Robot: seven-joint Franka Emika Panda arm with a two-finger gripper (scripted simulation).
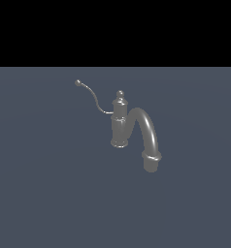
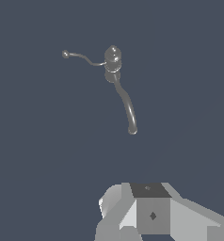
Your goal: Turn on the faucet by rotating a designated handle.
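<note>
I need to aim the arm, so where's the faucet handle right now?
In the exterior view the handle sticks out from the faucet post toward that view's left, opposite the spout, its ball tip up and free.

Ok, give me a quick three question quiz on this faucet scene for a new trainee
1. True or false: the gripper is already touching the handle.
2. In the exterior view, the handle leaves the faucet post towards which side? A) the view's left B) the view's right
3. Fill in: the handle ends in a small ____ tip.

Key: 1 false, the gripper shows only in the wrist view, apart from the faucet. 2 A; the spout arches to the view's right. 3 ball.
</note>
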